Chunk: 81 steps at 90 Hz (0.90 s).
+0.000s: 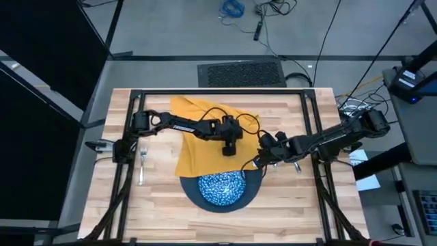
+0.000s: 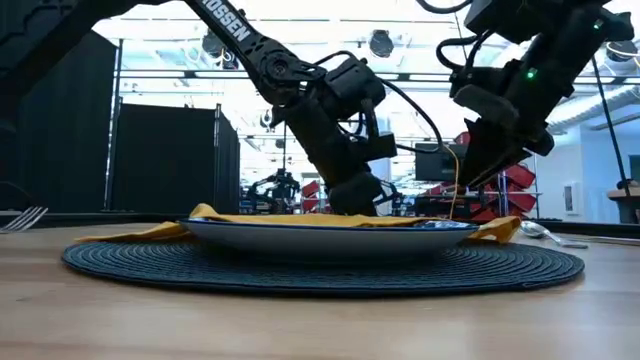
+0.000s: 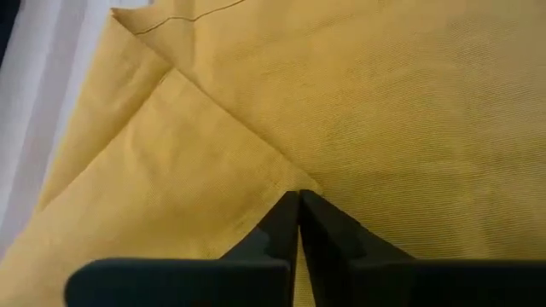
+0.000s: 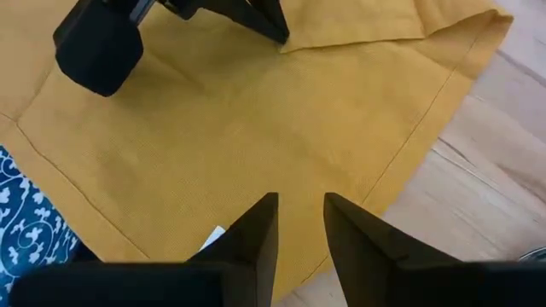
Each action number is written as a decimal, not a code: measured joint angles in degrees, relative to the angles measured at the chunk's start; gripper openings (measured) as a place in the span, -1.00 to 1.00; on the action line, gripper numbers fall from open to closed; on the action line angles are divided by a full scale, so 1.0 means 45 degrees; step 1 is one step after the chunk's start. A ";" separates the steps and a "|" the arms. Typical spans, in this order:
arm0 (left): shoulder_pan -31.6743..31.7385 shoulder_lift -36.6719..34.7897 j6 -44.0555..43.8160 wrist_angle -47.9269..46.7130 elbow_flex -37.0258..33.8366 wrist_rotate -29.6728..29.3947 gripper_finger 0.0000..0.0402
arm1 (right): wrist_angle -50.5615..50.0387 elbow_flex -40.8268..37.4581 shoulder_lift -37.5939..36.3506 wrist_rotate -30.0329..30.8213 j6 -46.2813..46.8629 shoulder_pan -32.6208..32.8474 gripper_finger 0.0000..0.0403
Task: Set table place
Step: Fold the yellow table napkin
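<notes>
A mustard-yellow napkin (image 1: 201, 130) lies spread and partly folded over on the table (image 1: 164, 205), its near edge lying over part of the blue-and-white speckled dish (image 1: 222, 186). The dish sits on a dark round woven mat (image 2: 320, 265). My left gripper (image 1: 231, 148) is down on the napkin's middle, shut on it. My right gripper (image 4: 299, 213) hovers open over the napkin near its right edge (image 4: 426, 111). A fork (image 1: 142, 164) lies to the left, and a spoon (image 2: 545, 232) to the right. My left gripper pinches a folded-over edge of the napkin (image 3: 299, 189) between its two fingers, at the point where the fold's slanting edges meet. The fingers come from above, pointing down. The napkin lies slack on the table around them.
The table's black frame bars (image 1: 130, 137) run along both sides under the arms. Bare wood lies left of the mat around the fork, and right of it near the front edge. Cutlery (image 1: 297, 166) lies under the right arm.
</notes>
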 joint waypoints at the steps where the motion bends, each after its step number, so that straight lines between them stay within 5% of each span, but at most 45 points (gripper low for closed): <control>1: -0.0007 0.0000 0.0000 0.0000 0.0000 0.0000 -0.99 | 0.0000 0.0000 0.0000 0.0000 0.0000 0.0000 -0.57; 61: -0.0259 0.0000 -0.0335 -0.0222 0.0957 -0.0277 -0.98 | -0.0010 -0.0005 0.0000 0.0005 -0.0010 0.0000 -0.57; 81: -0.0021 0.0000 -0.0987 -0.0272 0.0957 -0.0117 -0.70 | -0.0010 -0.0005 0.0000 0.0010 -0.0097 0.0000 -0.57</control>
